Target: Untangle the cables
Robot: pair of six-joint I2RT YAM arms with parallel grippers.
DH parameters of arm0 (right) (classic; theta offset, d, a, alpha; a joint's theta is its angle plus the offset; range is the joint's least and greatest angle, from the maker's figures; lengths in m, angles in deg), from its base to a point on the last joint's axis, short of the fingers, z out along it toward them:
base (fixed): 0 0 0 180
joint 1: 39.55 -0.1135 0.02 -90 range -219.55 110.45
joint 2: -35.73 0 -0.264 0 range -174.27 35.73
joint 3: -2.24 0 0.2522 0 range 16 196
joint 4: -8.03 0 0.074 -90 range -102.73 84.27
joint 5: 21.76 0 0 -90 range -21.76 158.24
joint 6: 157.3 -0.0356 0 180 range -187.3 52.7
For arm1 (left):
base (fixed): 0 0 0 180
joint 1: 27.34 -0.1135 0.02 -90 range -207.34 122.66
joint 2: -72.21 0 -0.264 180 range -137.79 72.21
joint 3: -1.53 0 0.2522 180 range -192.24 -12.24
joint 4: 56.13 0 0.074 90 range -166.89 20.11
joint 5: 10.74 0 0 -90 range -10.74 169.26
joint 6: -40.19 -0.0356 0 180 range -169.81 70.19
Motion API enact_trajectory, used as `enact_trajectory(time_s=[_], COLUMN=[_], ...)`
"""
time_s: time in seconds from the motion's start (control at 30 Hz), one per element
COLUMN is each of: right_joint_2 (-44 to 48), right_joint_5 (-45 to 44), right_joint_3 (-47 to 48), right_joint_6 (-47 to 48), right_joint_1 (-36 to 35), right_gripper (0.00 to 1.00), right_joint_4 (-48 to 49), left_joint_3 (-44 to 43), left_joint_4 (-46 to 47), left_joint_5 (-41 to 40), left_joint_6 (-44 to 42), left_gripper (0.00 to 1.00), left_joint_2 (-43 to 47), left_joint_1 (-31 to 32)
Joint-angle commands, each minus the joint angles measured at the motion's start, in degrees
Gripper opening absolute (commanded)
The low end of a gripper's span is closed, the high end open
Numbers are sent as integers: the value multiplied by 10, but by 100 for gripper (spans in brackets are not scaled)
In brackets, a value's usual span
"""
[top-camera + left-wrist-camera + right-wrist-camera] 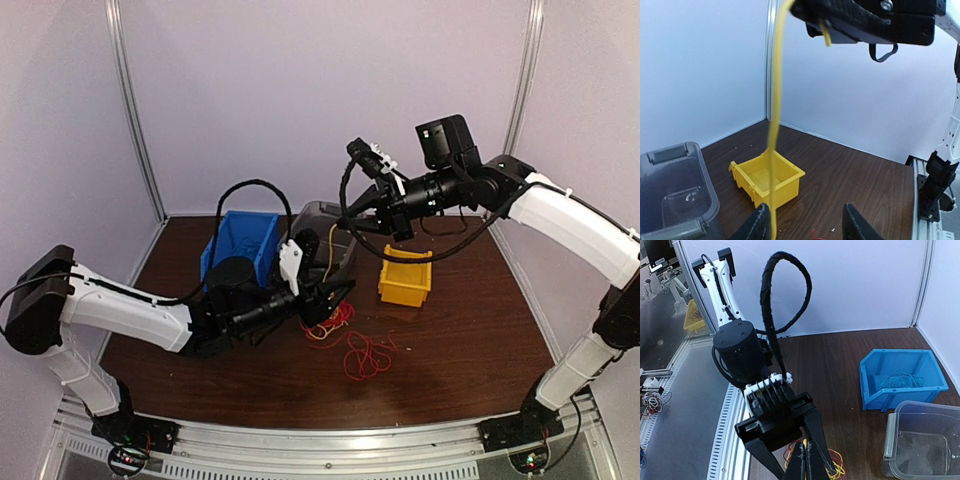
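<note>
The cables lie as a loose red and yellow tangle [345, 335] on the brown table in front of the left arm. One yellow cable [333, 250] rises taut from the tangle to my right gripper [346, 222], which is shut on its top end well above the table. The right wrist view shows that gripper [805, 446] pinching the yellow strand. My left gripper [333, 296] sits well above the table beside the yellow cable with its jaws open. In the left wrist view the yellow cable [774, 125] runs straight down against the inner side of the left finger [759, 222], with the gap of the left gripper [805, 209] otherwise empty.
A yellow bin [405, 280] stands right of the tangle. A blue bin [240, 245] holding thin wires and a clear grey lidded container [322, 222] stand at the back. White walls with metal posts enclose the table.
</note>
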Motion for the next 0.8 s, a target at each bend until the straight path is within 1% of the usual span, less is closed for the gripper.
enact_trajectory(time_s=[0.0,0.03,0.1,0.2,0.27,0.33,0.4,0.43,0.47,0.57,0.63,0.77], right_joint_2=[6,8,16,31,42,53,58,58,55,44,41,30], right_joint_5=[16,14,6,4,11,15,36,56,65,67,70,55], right_joint_3=[12,11,5,-23,-69,-121,-179,-210,-230,-265,-275,-264], right_joint_6=[-16,-14,-13,-18,-27,-41,-71,-75,-59,-22,-22,-27], right_joint_1=[-6,-5,-4,10,30,60,98,111,115,89,68,22], right_gripper=[0,0,0,0,2,20,43,47,51,59,64,65], right_joint_4=[21,21,26,46,71,107,168,192,194,187,196,212], left_joint_3=[-61,-76,-92,-75,-51,-39,-40,-39,-36,-24,-20,-13], left_joint_4=[9,-10,-37,-35,-29,-38,-67,-77,-82,-80,-79,-63], left_joint_5=[1,2,-3,-6,-5,-7,-8,-5,-2,-8,-18,-26], left_joint_6=[-15,-13,-10,-2,-1,-2,-8,-10,-11,-4,-1,9], left_gripper=[40,29,0,0,0,0,0,0,0,0,0,0], left_joint_2=[-52,-61,-67,-41,-6,30,60,71,83,105,112,116], left_joint_1=[-1,-2,-1,-1,-1,-1,-2,-2,-2,-2,-2,-3])
